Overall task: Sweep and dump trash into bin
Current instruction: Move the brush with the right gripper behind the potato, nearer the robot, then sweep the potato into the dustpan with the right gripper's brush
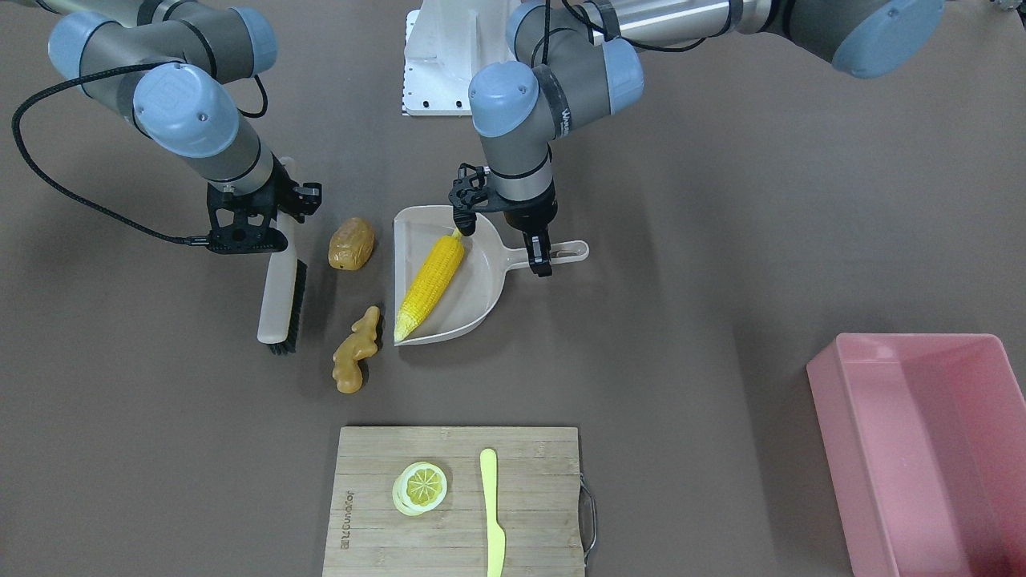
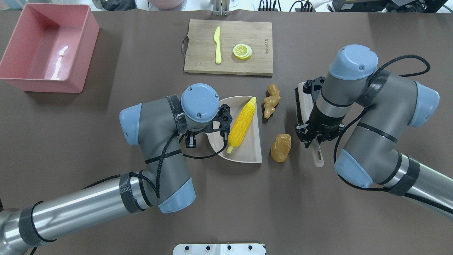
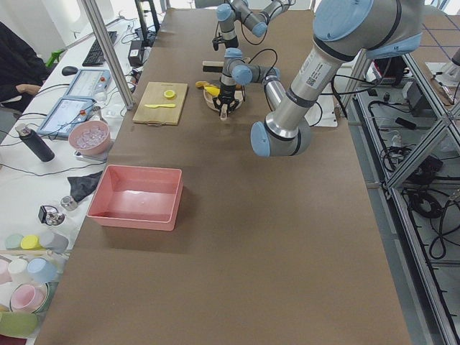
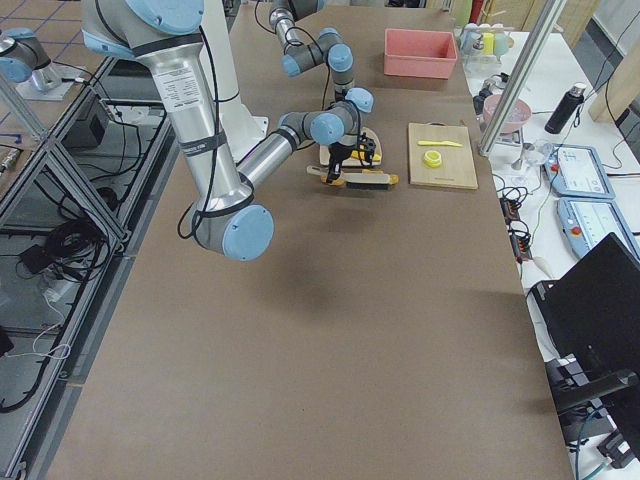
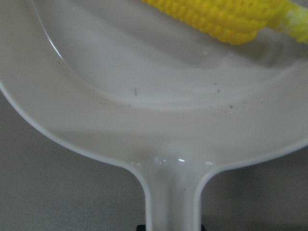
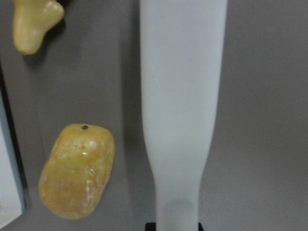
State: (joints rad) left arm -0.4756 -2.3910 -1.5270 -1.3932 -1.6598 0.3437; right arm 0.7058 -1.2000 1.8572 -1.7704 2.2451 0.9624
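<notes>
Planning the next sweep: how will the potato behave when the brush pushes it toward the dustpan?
The potato is rounded and lumpy, so it will probably wobble off-line, not slide straight. Its glossy skin suggests stiff, light plastic the brush could flick. The dustpan mouth is close, so a short push likely suffices.

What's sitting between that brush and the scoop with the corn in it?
The potato and the ginger root lie in that gap, between the brush and the dustpan. The overhead view shows it most clearly.
</notes>
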